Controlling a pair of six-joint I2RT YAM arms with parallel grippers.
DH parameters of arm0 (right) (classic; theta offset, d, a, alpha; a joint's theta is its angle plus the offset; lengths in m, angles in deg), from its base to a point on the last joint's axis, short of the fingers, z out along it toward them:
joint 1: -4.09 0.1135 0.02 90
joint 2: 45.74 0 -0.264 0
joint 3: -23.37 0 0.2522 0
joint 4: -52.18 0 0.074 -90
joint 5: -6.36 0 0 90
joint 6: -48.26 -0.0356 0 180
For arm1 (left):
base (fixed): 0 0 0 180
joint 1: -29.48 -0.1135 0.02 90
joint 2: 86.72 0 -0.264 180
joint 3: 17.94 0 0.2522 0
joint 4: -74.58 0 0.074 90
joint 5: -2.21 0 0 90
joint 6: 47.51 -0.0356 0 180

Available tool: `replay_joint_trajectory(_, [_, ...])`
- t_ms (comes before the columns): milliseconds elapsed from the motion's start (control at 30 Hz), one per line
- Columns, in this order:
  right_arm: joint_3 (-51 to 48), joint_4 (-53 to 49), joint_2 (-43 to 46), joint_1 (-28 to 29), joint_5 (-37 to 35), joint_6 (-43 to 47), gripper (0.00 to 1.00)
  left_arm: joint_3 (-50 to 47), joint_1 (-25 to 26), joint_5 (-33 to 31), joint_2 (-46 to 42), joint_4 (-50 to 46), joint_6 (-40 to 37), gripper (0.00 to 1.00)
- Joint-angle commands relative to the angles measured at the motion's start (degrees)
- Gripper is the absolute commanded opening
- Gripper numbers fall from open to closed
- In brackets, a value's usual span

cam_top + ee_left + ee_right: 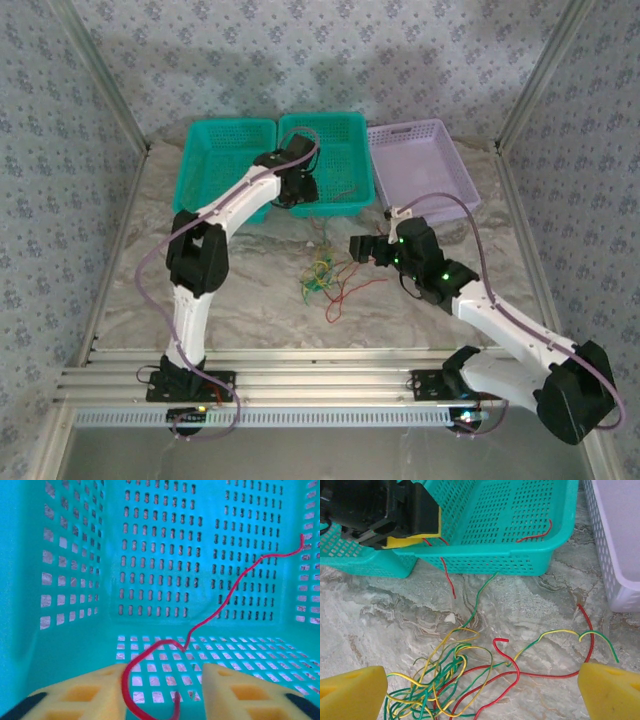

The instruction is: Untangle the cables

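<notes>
Patterned wallpaper walls in a marbled table (230,300), with two teal baskets and a lilac basket (440,150) lined up along its far edge. Most of the cables (445,680) lie in a loose knot of green, yellow and red strands on the bare table, in front of the right teal basket (350,125) and near the middle of the table.

The right pincer (482,690) hangs over this knot with its jaws spread wide and nothing between them. The thickest part of the tangle sits just inside its left yellow pad, and looser red, green and yellow ends trail across towards the right one.

The left pincer (165,672) reaches down into the right teal basket. Its yellow pads (90,690) stand apart, gripping nothing. A single red wire (220,607) lies on the basket floor, looping between the pads close to the left one and then curling away to the right-hand mesh wall. From the right wrist view, a short red strand hangs down the basket's near wall, just below this pincer.
</notes>
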Motion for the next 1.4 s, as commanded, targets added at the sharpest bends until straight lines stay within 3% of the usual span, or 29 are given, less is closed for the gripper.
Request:
replay_joint_trajectory(0, [-0.51,-1.22,1.06,0.30,-1.28,0.93,1.00,3.96,0.14,0.97,2.35,-2.80,0.02,0.33])
replay_joint_trajectory(233, [-0.85,-1.14,1.25,0.25,-1.50,0.96,1.00,7.27,-0.19,0.12,3.37,-4.53,-0.25,0.17])
replay_joint_trajectory(367, [-0.82,-1.02,1.17,0.25,-1.42,0.90,1.00,10.66,-0.39,0.01,4.24,-6.14,-0.40,0.00])
replay_joint_trajectory(1367, [-0.77,-1.37,0.64,0.33,-0.76,0.90,1.00,33.71,-1.42,-1.60,11.50,-16.67,-2.62,0.00])
